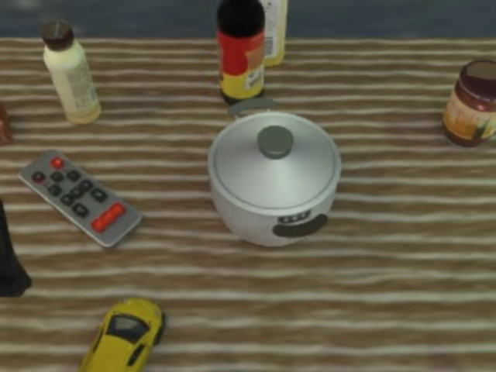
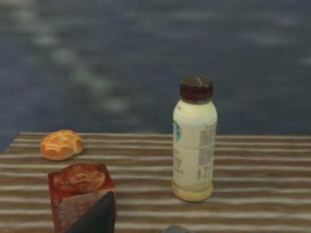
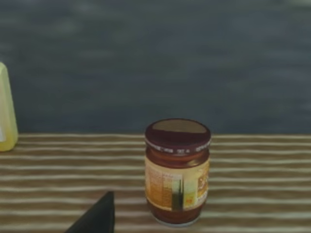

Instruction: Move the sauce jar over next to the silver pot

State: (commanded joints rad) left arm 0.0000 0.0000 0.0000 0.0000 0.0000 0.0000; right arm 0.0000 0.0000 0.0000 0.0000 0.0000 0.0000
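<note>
The sauce jar [image 1: 470, 105], squat with a brown lid and yellow-orange label, stands upright at the table's far right edge. The silver pot [image 1: 275, 178], lidded with a grey knob, sits mid-table, well apart from the jar. In the right wrist view the sauce jar [image 3: 177, 172] stands just ahead of my right gripper [image 3: 97, 218], of which only a dark corner shows, not touching it. My left gripper [image 2: 92, 218] is parked at the table's left side, its arm a dark shape [image 1: 12, 263] at the edge.
Behind the pot stand a tall dark bottle [image 1: 241, 50] and a yellow bottle [image 1: 275, 31]. A cream bottle [image 1: 71, 74], a remote [image 1: 80, 198] and a yellow toy car [image 1: 124, 337] occupy the left half. A bread roll [image 2: 61, 144] and red-brown cube [image 2: 80, 194] lie near the left arm.
</note>
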